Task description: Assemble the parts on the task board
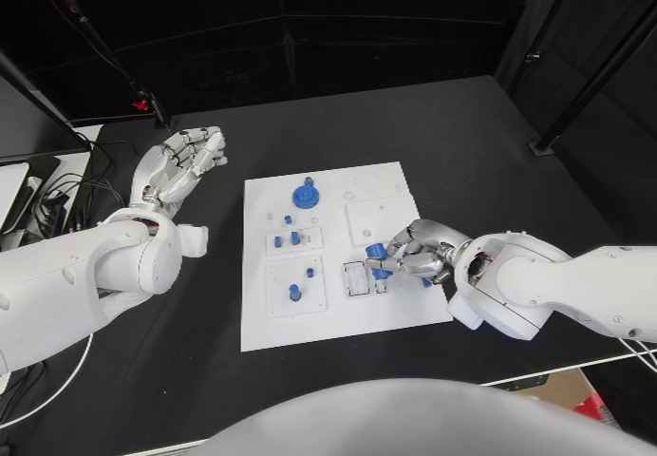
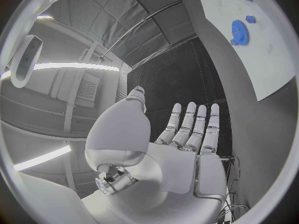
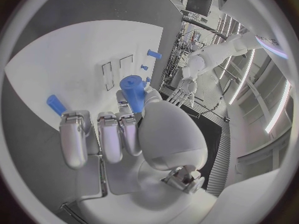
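Right hand [image 1: 415,253] grips blue peg [image 3: 132,92] upright over task board [image 1: 328,313]; left hand [image 1: 185,157] spread.

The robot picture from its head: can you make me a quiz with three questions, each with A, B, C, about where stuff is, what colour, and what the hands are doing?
1. Where does the task board lie?
A. between the two arms
B. on the floor
C. on top of the left arm

2. What colour is the big gear on the board?
A. red
B. blue
C. yellow

3. What is the right hand doing?
A. resting flat and empty
B. pointing up at the ceiling
C. holding a blue part

Answers: 1 A, the white plate sits mid-table with an arm on each side. 2 B, it looks blue in the head view. 3 C, the right wrist view shows the fingers around it; the left hand lies open beside the board.
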### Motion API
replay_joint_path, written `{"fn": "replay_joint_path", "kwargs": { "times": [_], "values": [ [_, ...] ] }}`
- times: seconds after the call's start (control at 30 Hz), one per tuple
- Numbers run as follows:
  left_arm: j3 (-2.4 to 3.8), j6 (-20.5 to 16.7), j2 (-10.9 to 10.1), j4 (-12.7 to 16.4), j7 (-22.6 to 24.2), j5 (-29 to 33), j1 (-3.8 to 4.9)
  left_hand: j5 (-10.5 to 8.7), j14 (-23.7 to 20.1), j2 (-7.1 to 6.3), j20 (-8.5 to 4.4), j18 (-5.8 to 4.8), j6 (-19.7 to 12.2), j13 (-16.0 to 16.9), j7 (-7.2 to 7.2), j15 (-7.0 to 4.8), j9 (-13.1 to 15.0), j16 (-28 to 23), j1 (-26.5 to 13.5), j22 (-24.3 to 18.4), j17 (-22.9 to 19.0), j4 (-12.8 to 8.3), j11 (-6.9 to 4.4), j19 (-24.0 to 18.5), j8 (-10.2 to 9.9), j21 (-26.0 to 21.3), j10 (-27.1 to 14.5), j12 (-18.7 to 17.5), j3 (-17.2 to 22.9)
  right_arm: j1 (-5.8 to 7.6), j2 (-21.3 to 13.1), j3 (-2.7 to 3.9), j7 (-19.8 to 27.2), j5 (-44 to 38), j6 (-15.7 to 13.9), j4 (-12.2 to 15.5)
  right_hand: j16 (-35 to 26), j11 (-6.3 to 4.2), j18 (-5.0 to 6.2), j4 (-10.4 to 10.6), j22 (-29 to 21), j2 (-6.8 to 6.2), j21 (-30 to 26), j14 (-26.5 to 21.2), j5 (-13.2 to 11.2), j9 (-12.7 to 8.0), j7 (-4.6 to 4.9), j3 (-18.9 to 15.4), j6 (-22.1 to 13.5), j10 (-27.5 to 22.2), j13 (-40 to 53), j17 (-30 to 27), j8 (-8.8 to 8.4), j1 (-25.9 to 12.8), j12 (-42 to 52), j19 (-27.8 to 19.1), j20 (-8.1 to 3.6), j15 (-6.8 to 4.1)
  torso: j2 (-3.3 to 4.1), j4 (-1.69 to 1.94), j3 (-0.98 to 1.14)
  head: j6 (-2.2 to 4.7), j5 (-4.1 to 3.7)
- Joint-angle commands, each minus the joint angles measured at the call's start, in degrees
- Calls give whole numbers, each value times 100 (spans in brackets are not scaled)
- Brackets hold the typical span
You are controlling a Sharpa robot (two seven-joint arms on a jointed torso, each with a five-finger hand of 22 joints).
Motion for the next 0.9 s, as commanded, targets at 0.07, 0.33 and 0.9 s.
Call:
{"fn": "replay_joint_path", "kwargs": {
  "times": [0.07,0.33,0.9],
  "values": [
    [5,53,3,-11,660,4,8,32,-54,53,-3,-87,-39,-5,840,3,-5,33,10,-4,-6,-1,8,-10,40,-35,-39,29,32,8,195,0,-547,-1185,570,-58,14,-75,-41,-2,1509,17,19,594,-121,-11,-343,-94,480,588,1508,1507,-75,-99,15,605,-47,-55,4,-24,-8,0,62],
    [5,62,-1,-14,649,4,5,33,-54,66,-3,-88,-41,-10,840,3,-9,44,16,0,-17,-2,7,-11,50,-36,-40,41,33,7,563,0,-999,-2105,899,-203,14,-114,-41,2,1509,35,19,594,-156,-5,-381,-173,604,588,1508,1507,-123,-164,15,605,-56,-59,2,-14,2,0,84],
    [5,69,-17,-5,639,4,2,33,-54,66,-3,-88,-41,-10,840,3,-9,44,16,0,-17,-2,7,-11,50,-36,-40,41,33,6,911,0,-1217,-2360,1123,-407,14,-143,-41,3,1509,88,19,594,-186,6,-412,-238,711,588,1508,1507,-171,-233,15,605,-64,-68,4,-19,3,0,77]
  ]
}}
